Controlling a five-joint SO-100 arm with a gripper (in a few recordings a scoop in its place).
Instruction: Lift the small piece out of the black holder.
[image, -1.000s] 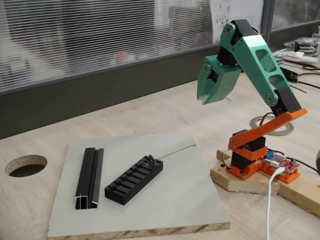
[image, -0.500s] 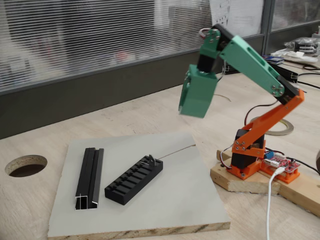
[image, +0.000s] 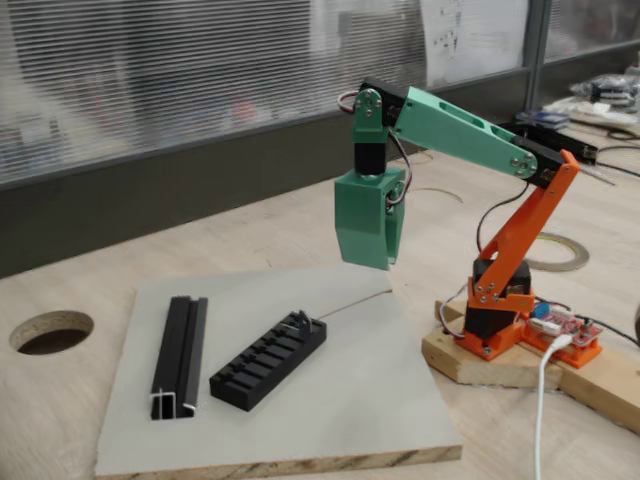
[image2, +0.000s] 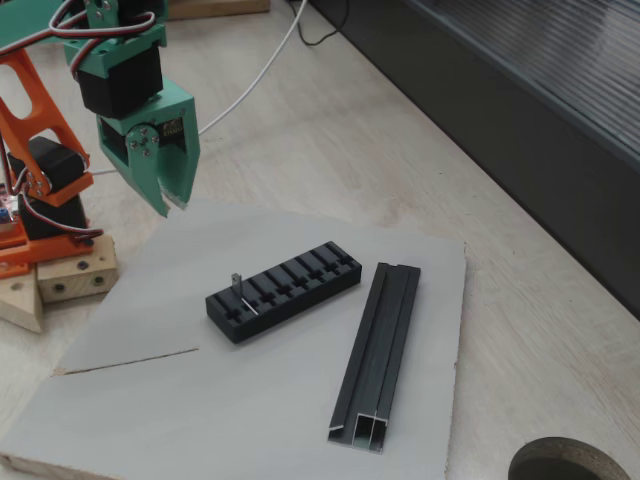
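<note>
Small piece (image2: 236, 285) upright in black holder (image2: 285, 290)

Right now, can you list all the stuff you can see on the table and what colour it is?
Holder: one, black, slotted, middle of the grey board.
Small piece: one, greyish, standing in the holder's end slot nearest the arm.
Rail: one, black with silvery ends, lying beside the holder.
Board: one, grey, on the wooden table.
Hole: one, round, in the table.
Tape ring: one, pale, behind the arm.
Gripper: one, green, in the air above the board's edge.
Arm base: orange, on a wood block.
</note>
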